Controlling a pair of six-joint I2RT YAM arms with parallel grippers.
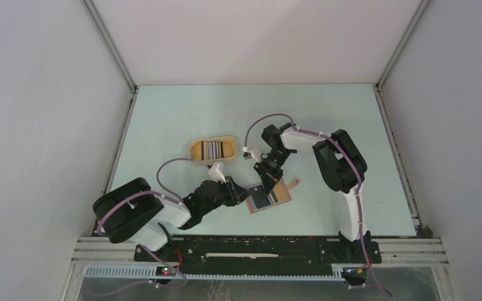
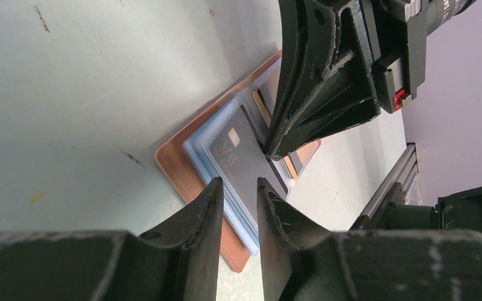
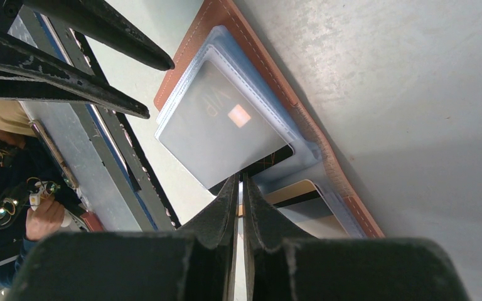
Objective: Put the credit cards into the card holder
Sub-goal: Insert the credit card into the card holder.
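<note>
Top external — card holder [image 1: 283, 202], left gripper [image 1: 243, 195] at edge

Reddish-brown card holder [image 2: 171, 166], pale blue inside, dark grey card [image 2: 243, 155] lettered VIP, yellow tray [image 1: 193, 149], pale green table [image 1: 326, 113]

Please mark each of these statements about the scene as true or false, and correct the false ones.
1. The card holder lies open on the table. True.
2. A dark card marked VIP lies on the card holder. True.
3. The yellow tray is empty. False: it holds several cards.
4. The right tool hangs over the yellow tray. False: its tip is at the card holder, by the dark card's edge.
5. The left tool has its fingers pressed together. False: a clear gap shows between them.
</note>
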